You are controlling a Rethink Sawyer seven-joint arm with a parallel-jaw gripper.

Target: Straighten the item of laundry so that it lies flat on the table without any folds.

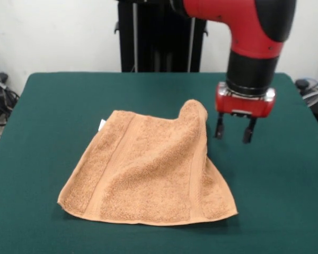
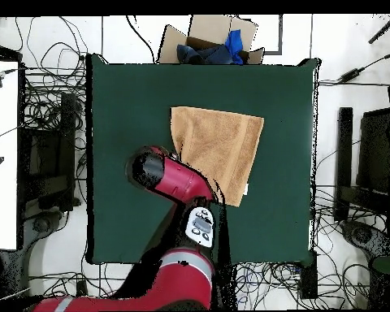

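towel (image 1: 148, 169): tan-orange terry, 2 flat woven bands, white tag (image 1: 102, 125) | table (image 1: 286, 201): dark green | arm (image 1: 254, 32): red and black | gripper (image 1: 233, 130): black fingers, red mount

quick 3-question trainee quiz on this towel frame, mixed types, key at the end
1. True or false: in the front view the gripper is clamped on the towel.
2. In the front view, which corner of the towel is raised and curled instead of flat? A) the far corner nearest the gripper B) the near corner at the picture's lower left C) the corner by the white tag
3. Fill in: the towel lies on a dark ____ table.

Key:
1. False. The fingers hang open beside the towel, holding nothing.
2. A
3. green
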